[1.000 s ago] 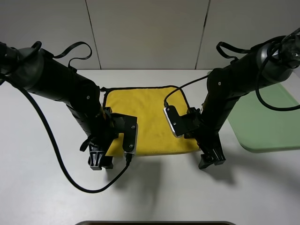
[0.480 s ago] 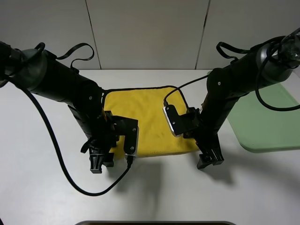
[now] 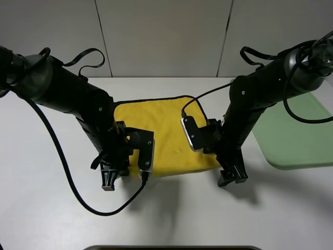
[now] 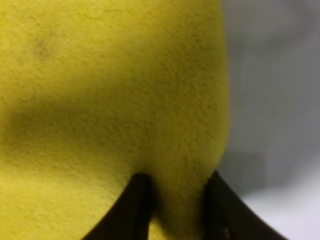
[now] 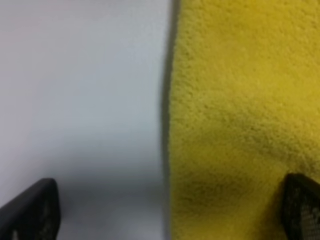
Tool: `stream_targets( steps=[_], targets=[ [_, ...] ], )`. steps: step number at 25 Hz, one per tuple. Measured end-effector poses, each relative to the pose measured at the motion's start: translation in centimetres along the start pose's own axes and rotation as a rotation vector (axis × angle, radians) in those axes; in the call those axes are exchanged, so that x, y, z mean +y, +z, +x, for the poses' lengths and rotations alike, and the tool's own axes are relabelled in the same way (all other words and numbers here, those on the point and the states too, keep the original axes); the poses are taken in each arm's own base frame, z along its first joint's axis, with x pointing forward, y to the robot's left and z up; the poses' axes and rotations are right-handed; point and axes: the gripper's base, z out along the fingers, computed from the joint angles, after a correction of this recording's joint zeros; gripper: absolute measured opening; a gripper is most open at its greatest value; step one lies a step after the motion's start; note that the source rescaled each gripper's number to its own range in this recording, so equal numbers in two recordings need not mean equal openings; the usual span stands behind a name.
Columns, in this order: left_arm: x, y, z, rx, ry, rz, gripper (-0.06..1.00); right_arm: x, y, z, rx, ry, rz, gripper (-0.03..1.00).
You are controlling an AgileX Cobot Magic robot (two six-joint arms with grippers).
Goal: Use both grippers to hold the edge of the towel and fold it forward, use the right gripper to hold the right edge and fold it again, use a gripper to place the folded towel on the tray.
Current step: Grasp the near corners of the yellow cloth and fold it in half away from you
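The yellow towel (image 3: 166, 125) lies flat on the white table between the two arms, with black trim (image 3: 156, 98) showing along its far edge. My left gripper (image 3: 109, 179) is down at the towel's near left corner. In the left wrist view the towel (image 4: 100, 75) fills most of the frame, and the left gripper (image 4: 177, 210) is pinched on a ridge of cloth. My right gripper (image 3: 231, 177) is down at the near right corner. In the right wrist view it (image 5: 165, 210) is wide open, straddling the towel (image 5: 240, 100) edge. The pale-green tray (image 3: 296, 140) lies at the right.
The white table (image 3: 52, 208) is bordered by a grey panelled wall (image 3: 166, 36) at the back. Black cables (image 3: 67, 172) loop from the left arm over the table. A dark object's edge (image 3: 171, 248) shows at the bottom of the exterior high view.
The left gripper has closed on the towel's near left corner and the towel's left side has crept a little. The right gripper has stayed in place.
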Motion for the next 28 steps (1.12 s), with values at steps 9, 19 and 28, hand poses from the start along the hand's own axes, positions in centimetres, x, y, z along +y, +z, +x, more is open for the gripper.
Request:
stream_targets(
  steps=[9,19,28],
  targets=[
    [0.06,0.07,-0.01,-0.001,0.005,-0.006,0.01,-0.02,0.0,-0.06,-0.006,0.01,0.003,0.88],
    [0.06,0.07,-0.01,0.0,0.005,-0.006,0.0,-0.2,0.01,-0.14,-0.015,0.02,0.019,0.3],
    [0.12,0.07,-0.04,-0.004,0.006,-0.012,0.0,-0.01,0.04,-0.16,-0.017,0.027,-0.001,0.0]
  ],
)
